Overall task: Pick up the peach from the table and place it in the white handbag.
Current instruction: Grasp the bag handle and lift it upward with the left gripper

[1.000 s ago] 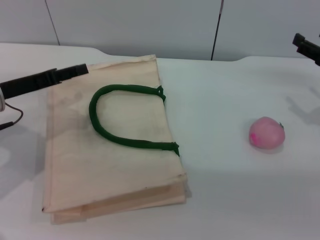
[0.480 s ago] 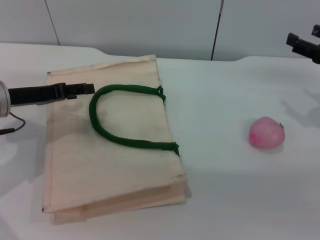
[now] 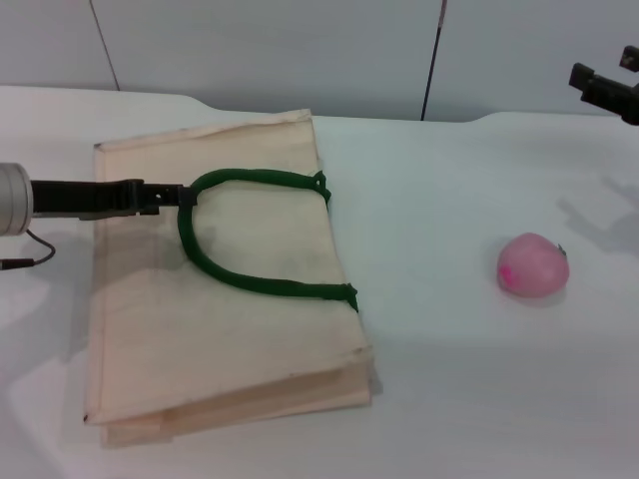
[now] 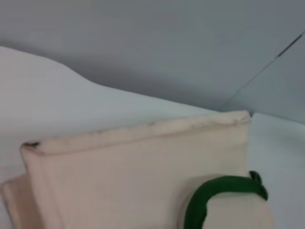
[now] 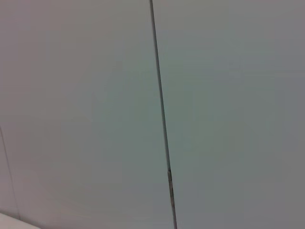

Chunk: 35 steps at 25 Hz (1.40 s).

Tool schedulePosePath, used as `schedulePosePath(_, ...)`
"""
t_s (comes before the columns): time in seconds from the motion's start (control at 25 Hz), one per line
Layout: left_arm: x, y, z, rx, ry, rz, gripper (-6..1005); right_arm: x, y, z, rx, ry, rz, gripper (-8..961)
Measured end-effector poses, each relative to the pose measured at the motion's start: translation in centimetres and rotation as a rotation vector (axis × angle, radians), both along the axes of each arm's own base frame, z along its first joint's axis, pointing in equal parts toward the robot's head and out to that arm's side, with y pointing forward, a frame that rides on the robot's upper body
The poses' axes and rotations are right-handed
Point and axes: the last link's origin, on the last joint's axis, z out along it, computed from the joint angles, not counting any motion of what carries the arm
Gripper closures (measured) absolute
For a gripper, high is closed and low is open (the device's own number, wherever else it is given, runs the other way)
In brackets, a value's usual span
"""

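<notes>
The white handbag (image 3: 225,299) lies flat on the left half of the table (image 3: 449,379), its dark green handle (image 3: 215,264) looped on top. My left gripper (image 3: 178,195) reaches in from the left, low over the bag, its tip at the handle's left bend. The left wrist view shows the bag's far edge (image 4: 143,167) and a piece of the handle (image 4: 209,195). The peach (image 3: 533,265), pink with a brighter blotch, rests on the table at the right, well apart from the bag. My right gripper (image 3: 602,92) hangs high at the far right edge, behind and above the peach.
A grey panelled wall (image 3: 300,50) runs behind the table; the right wrist view shows only this wall (image 5: 95,119). Bare tabletop lies between the bag and the peach. A thin cable (image 3: 25,261) trails beside the left arm.
My left gripper has moved right and toward me over the bag, reaching the handle's left bend. My right gripper has shifted slightly left. The peach and bag have not moved.
</notes>
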Motion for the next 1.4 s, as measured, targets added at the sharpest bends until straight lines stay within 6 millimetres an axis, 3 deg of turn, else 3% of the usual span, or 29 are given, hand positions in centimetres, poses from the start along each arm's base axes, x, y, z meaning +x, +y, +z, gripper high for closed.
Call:
schedulePosePath(0.36,0.0,0.7,-0.5,-0.043,0.094,0.018,215,-0.3,0.1,-0.1,-0.002,0.002,0.006,89)
schedulePosePath(1.4,1.6,2.5,-4.3,-0.134,0.161,-0.004,216,-0.4,0.2,-0.2,-0.005,0.005,0.007,88)
